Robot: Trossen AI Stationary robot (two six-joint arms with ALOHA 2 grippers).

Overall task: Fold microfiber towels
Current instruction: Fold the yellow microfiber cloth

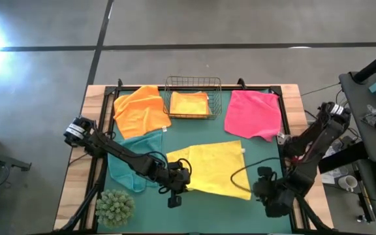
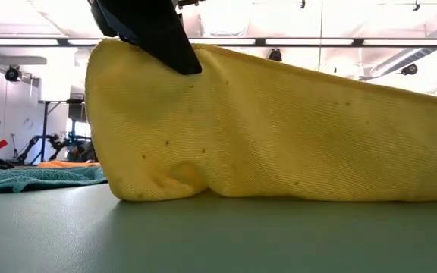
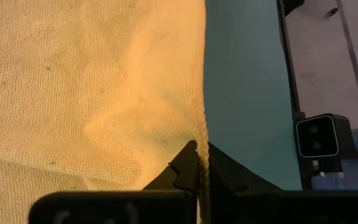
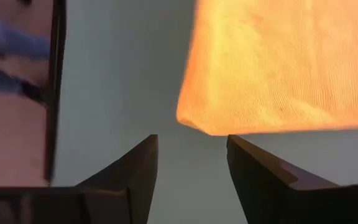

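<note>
You have a green table mat ringed by cloths: fuzzy pink towel at 1 o'clock, orange towel at 11, teal towel at 8, a wire basket at 12 and a spiky green plant ball at 7. The big yellow microfiber towel lies mid-table, long axis running 9 to 3. Your left gripper pinches its 9 o'clock edge (lifted slightly); the right gripper sits spread apart just off its 4 o'clock corner, holding nothing.

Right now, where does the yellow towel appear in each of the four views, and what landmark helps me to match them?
High view: the yellow towel lies at the table's near middle.
Low view: it fills most of the picture.
Left wrist view: it covers one side, its edge pinched in the left gripper.
Right wrist view: its corner lies just beyond the open right gripper.
Shared landmark: the green table mat.
</note>
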